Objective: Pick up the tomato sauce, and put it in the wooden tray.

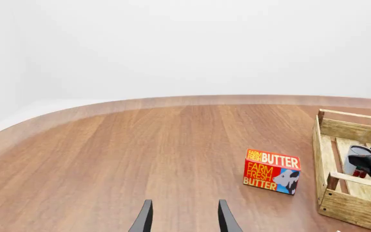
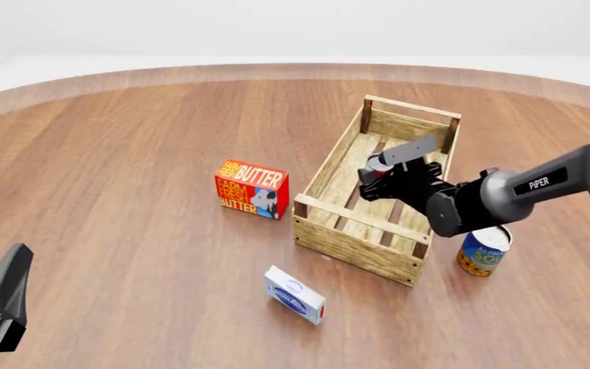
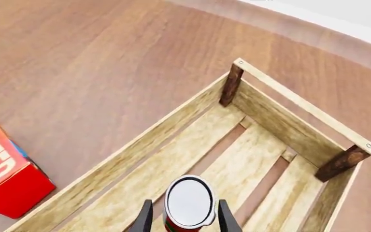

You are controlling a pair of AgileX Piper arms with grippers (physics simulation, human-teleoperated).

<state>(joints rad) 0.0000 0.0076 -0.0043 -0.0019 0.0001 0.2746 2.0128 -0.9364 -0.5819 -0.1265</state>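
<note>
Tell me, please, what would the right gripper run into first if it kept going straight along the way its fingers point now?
Most likely the slatted floor of the wooden tray. The right gripper points down into it, open around the tomato sauce, so its fingertips would probably touch the slats first. How far above them the gripper hangs is unclear.

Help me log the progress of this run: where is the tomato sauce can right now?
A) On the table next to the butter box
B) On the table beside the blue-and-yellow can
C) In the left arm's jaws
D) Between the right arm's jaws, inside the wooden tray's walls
D: the right wrist view shows the tomato sauce between the right gripper jaws on the wooden tray slats.
</note>
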